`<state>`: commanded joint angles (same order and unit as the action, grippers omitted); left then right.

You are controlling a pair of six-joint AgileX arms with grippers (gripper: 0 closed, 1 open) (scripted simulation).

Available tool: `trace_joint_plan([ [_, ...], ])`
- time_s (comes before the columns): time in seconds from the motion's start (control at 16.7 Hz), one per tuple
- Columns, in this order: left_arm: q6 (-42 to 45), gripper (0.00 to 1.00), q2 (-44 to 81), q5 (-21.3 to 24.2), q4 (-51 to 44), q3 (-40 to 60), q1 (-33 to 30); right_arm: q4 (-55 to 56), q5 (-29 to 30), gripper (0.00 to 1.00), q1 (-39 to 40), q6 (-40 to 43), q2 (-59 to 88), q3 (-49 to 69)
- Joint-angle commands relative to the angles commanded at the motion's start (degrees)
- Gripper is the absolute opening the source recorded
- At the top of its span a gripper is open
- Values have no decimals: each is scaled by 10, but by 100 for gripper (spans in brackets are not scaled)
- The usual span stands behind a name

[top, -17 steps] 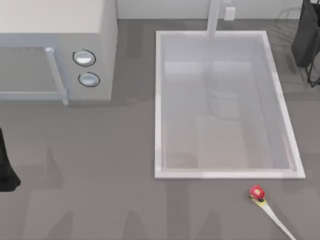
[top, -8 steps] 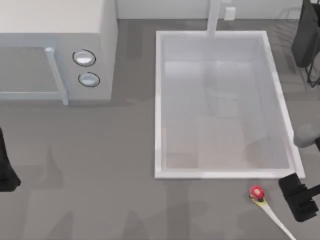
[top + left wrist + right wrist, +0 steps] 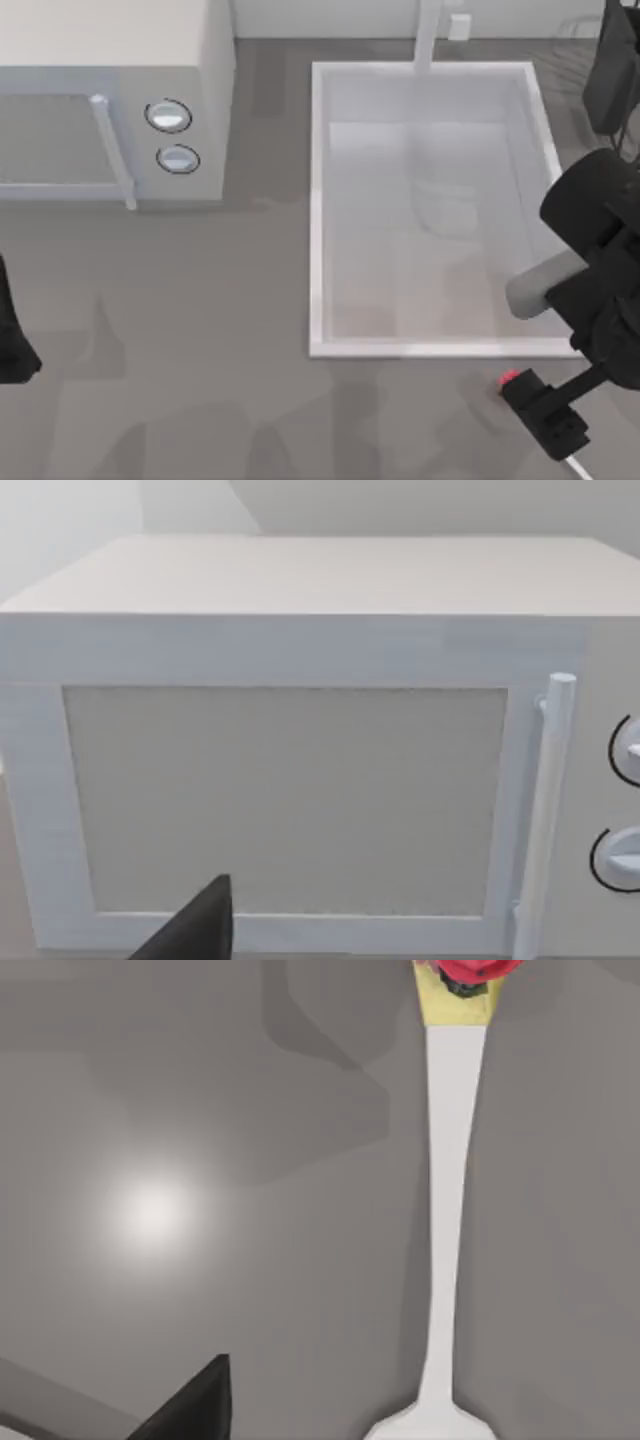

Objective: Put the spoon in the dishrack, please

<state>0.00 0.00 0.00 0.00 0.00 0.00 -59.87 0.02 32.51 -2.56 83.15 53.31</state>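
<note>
At the far left edge of the table my left arm [image 3: 12, 330] sits parked, facing the white microwave [image 3: 110, 100]; one dark fingertip [image 3: 195, 930] pokes into its wrist view, and I cannot tell whether that gripper is released or clenched. Moving right, the white sink basin [image 3: 315, 210] takes up the middle of the table. Just below its lower right corner lies the spoon [image 3: 510, 378] on the grey table [image 3: 200, 330], its red head peeking out beside my right gripper [image 3: 545, 420], which hangs directly over the handle. From the right wrist I see the white handle [image 3: 445, 1210] lying free, nothing grasping it; the jaw state I cannot tell. Dishrack [image 3: 625, 150] wires show at the upper right edge.
</note>
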Motion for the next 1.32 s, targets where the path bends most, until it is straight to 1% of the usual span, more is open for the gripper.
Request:
trace_joint_plan([
  [0.36, 0, 100, 0, 0, 0, 0, 0, 10, 0, 100, -2, 0, 3, -7],
  [0.54, 0, 100, 0, 0, 0, 0, 0, 66, 0, 100, -1, 0, 30, -38],
  [0.9, 0, 100, 0, 0, 0, 0, 0, 237, 0, 100, 2, -3, 110, -124],
  [1.02, 0, 100, 0, 0, 0, 0, 0, 261, 0, 100, 2, -4, 123, -138],
  [1.26, 0, 100, 0, 0, 0, 0, 0, 263, 0, 100, 2, -4, 124, -139],
  [1.32, 0, 100, 0, 0, 0, 0, 0, 263, 0, 92, 2, -4, 124, -139],
])
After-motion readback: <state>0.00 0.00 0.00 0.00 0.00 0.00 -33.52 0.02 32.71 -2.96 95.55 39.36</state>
